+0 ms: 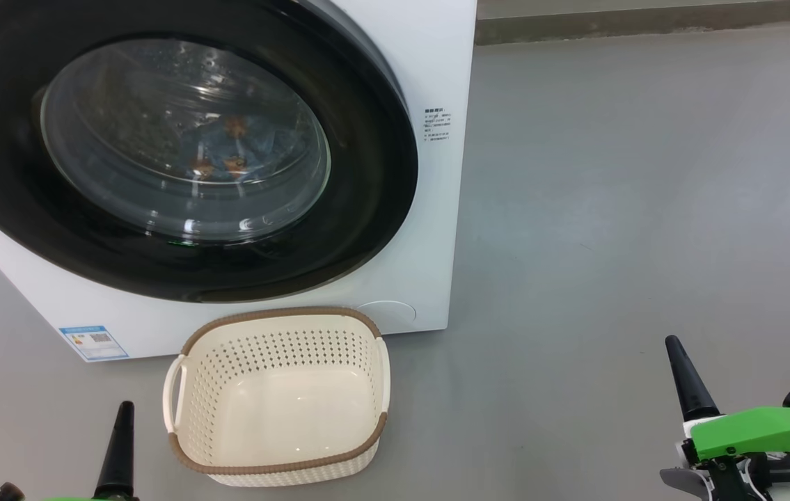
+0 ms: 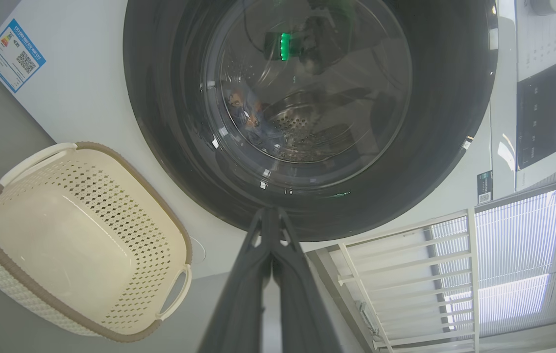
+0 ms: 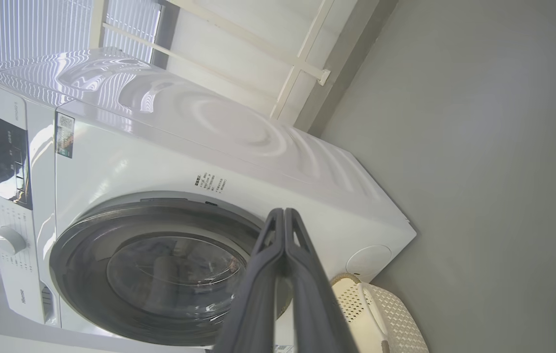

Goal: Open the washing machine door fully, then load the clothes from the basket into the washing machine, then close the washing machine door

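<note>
One washing machine [image 1: 429, 209] stands in front of me on the grey floor [image 1: 610, 209], a white box with one blue sticker [image 1: 93, 341] at its lower left corner. Its one washing machine door [image 1: 381, 174] lies shut against the front, the black rim unbroken around the glass bowl. One basket [image 1: 276, 316] sits on the floor just before the machine, below the door and a little left of my middle. It has two side handles and nothing inside. The clothes [image 1: 224, 149] lie in the drum behind the glass, a light blue heap with orange patches. I cannot count the pieces through the reflections.

I have two grippers, both low and well short of the machine. My left gripper [image 1: 124, 410] is just left of the basket, fingers pressed together, gripping nothing. My right gripper [image 1: 673, 344] is well apart to the right over bare floor, likewise pinched closed and empty.
</note>
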{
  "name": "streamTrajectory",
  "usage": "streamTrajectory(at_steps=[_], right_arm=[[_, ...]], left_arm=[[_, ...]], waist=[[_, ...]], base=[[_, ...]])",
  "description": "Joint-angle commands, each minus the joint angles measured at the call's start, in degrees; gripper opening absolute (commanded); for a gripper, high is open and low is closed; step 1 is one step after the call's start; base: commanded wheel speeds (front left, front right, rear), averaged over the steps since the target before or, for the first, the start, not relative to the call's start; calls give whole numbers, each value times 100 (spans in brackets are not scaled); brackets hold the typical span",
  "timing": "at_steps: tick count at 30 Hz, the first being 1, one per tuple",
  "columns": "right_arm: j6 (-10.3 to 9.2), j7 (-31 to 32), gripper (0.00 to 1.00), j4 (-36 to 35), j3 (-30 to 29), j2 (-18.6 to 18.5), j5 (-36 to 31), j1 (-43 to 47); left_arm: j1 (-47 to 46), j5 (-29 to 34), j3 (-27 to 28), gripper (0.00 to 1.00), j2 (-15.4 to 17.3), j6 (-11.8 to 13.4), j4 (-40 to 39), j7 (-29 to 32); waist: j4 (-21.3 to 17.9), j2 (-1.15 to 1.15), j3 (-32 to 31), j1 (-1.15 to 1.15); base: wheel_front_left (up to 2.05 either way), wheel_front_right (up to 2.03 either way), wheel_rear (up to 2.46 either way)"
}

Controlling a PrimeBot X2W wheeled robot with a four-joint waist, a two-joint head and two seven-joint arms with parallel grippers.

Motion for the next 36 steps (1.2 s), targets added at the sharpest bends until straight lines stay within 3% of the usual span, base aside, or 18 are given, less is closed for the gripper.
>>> streamTrajectory(at_steps=[1,36], right_arm=[[5,36,0,-181,57,-99,156,-179],[0,579,0,-282,-263,-145,2384,-184]], left_arm=[[-324,-112,181,0,25,-8,-87,49],[-528,-1624,570,0,-401,-13,57,633]], waist=[[2,0,-2,0],[48,0,-73,0]], base=[[0,0,0],[0,0,0]])
